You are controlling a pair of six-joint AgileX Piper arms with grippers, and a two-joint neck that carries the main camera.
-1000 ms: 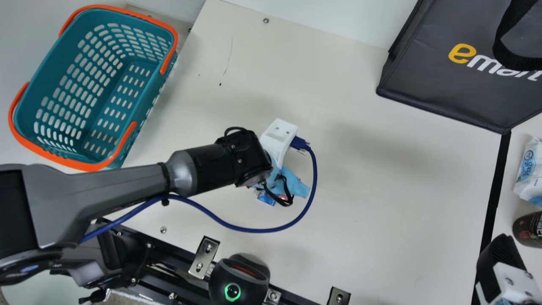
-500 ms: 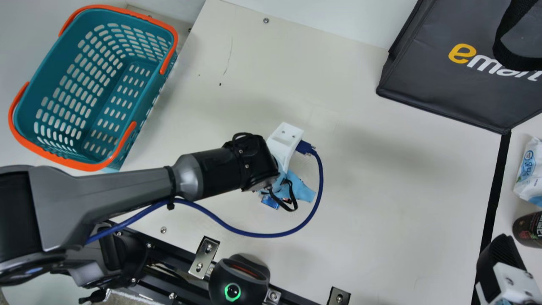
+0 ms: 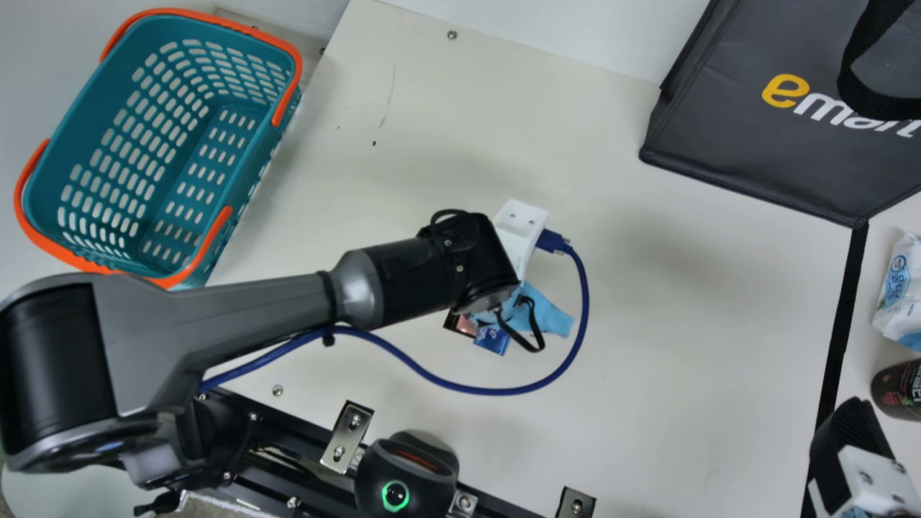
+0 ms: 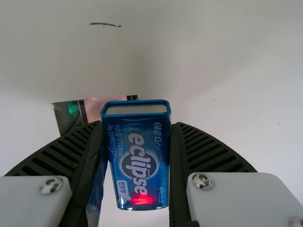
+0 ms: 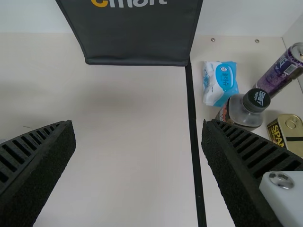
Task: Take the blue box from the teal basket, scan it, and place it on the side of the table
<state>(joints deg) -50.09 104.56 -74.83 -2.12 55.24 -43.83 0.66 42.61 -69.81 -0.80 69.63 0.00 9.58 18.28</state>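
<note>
- The box (image 4: pixel 139 165) lies squarely between the left jaws, pressed on its 2 long sides, with its long axis running lengthwise along them and 1 end just past their tips. No turn of the grip seems needed.
- The left jaws are closed to the box's width; the right jaws are spread wide with nothing between them.
- A red glow on the box's broad face suggests scanning is the step in hand. Main view has the box under the left arm's (image 3: pixel 403 280) wrist, on the side towards the scanner (image 3: pixel 396 467); that face must stay in the beam, and a tilt could lose the read.
- A shiny patch (image 3: pixel 460 324) shows beside the box; what it is, I cannot tell.
- The basket (image 3: pixel 248 173) stands well apart, left of the box.
- Farther off, across the bench (image 3: pixel 647 345), the right arm (image 3: pixel 870 475) is nearer the packet (image 3: pixel 899 288) and bottle (image 3: pixel 899 388), but the left has the box.
</note>
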